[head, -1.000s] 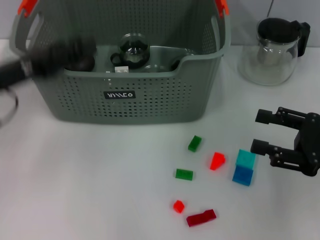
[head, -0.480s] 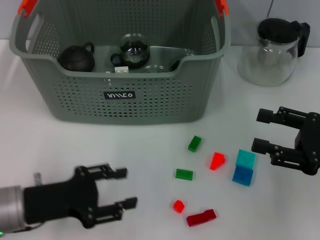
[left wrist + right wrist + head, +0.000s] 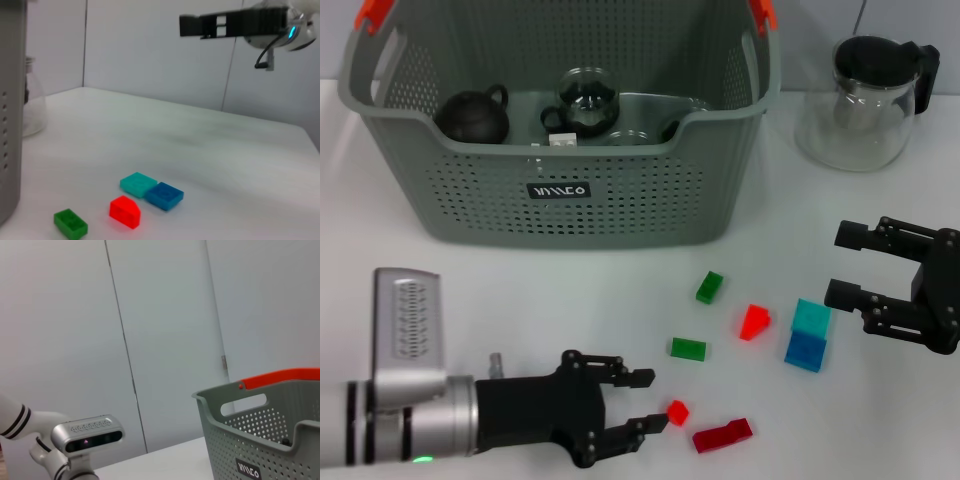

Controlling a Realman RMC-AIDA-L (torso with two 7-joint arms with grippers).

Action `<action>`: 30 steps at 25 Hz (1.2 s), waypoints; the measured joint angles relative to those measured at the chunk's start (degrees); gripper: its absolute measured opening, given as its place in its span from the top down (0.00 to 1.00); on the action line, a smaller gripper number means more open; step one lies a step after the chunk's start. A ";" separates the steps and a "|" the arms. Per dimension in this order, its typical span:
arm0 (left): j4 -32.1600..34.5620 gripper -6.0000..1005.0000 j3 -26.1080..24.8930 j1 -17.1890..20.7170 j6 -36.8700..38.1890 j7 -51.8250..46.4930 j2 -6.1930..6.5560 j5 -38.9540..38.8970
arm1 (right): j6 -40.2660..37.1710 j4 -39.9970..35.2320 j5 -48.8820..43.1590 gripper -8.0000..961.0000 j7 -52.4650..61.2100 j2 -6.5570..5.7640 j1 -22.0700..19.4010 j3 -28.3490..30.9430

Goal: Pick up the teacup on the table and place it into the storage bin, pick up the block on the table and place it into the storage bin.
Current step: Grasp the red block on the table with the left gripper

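The grey-green storage bin (image 3: 560, 190) stands at the back of the table. Inside it, at its left end, lies a dark round teacup (image 3: 472, 115) with a handle. Several blocks are scattered in front of it: two green (image 3: 709, 287) (image 3: 688, 348), a red (image 3: 754, 322), a cyan (image 3: 811, 317), a blue (image 3: 805, 351), a small red block (image 3: 677, 412) and a dark red (image 3: 722, 436). My left gripper (image 3: 658, 399) is open and low over the table, its fingertips just left of the small red block. Right of the cyan block, my right gripper (image 3: 832, 263) hangs open and empty.
A glass teapot (image 3: 868, 100) with a black lid stands at the back right. The bin also holds glass items (image 3: 587, 100). In the left wrist view the green (image 3: 70, 223), red (image 3: 125, 211), cyan (image 3: 138, 183) and blue (image 3: 164, 195) blocks lie ahead, beside the bin wall (image 3: 10, 125).
My left arm left the bin, with the dark teacup now lying inside, came down to the table's front and moved right toward the small red block. The right arm stayed still.
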 joint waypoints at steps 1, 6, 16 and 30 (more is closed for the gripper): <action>-0.73 0.52 0.01 -0.49 -0.68 0.81 -0.01 0.00 | -0.02 0.00 0.00 0.22 0.00 0.00 -0.02 0.00; -2.86 0.53 0.03 -1.27 -1.23 8.69 -0.09 -0.50 | -0.15 0.01 0.00 0.22 0.00 0.00 -0.03 0.00; -5.97 0.53 0.09 -3.38 -5.10 15.53 -0.13 -0.45 | -0.20 0.00 0.00 0.22 0.40 0.00 0.23 -0.01; -8.82 0.53 2.85 -6.36 -9.18 13.98 -0.16 0.43 | -0.19 0.00 0.00 0.22 0.70 -0.09 -0.01 -0.01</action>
